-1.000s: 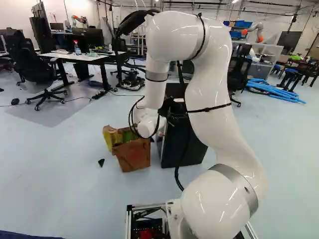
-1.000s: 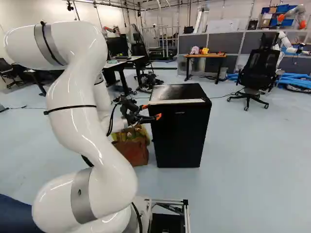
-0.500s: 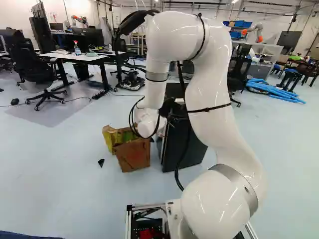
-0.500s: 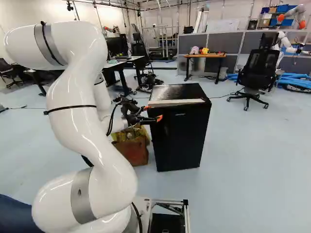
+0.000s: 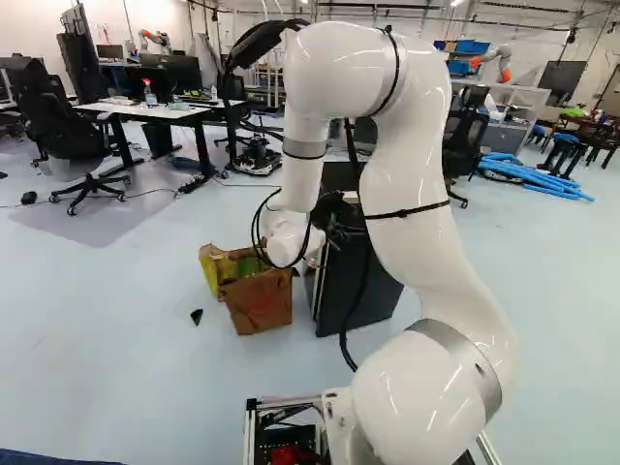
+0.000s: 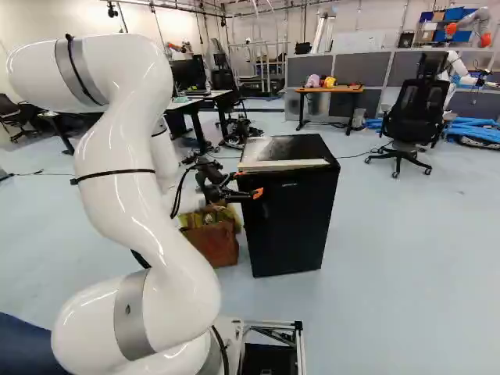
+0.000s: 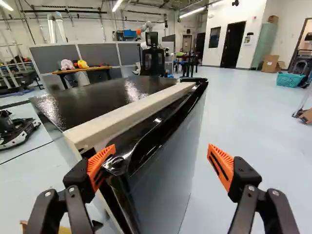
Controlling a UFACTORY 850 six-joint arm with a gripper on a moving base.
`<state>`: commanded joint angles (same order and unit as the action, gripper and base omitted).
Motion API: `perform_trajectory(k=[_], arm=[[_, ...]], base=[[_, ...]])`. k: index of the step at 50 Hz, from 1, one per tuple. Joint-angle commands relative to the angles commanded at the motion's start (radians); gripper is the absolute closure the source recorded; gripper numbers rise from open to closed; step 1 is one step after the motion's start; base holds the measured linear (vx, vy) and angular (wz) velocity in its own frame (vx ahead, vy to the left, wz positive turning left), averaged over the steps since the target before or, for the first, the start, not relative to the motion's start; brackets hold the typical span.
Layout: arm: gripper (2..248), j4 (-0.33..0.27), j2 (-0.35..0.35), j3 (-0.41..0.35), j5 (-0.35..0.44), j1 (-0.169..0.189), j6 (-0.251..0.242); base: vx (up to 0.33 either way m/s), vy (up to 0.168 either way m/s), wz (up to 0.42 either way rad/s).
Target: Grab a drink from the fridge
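The end effector (image 7: 161,150) is spread wide, gripping nothing, one orange pad (image 7: 101,163) by the door's (image 7: 165,161) near top corner. The fridge (image 7: 107,95) lies ahead; no drink shows, presumably inside. The door looks barely ajar: a shallow hook could slip off its edge or push it shut. Floor (image 7: 253,126) beyond the other finger offers swinging room.

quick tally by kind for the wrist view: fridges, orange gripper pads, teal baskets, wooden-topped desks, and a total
fridge: 1
orange gripper pads: 2
teal basket: 1
wooden-topped desk: 1
total: 5
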<state>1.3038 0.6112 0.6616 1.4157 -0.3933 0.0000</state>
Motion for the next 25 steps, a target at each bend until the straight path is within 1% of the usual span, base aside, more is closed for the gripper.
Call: perform_trajectory(k=[13, 25], arm=[[3, 0.047, -0.002, -0.005, 0.0, -0.002, 0.0], [3, 0.09, -0.014, -0.028, 0.0, -0.013, 0.0]], base=[[0.0, 0.0, 0.0], [0.0, 0.0, 0.0]])
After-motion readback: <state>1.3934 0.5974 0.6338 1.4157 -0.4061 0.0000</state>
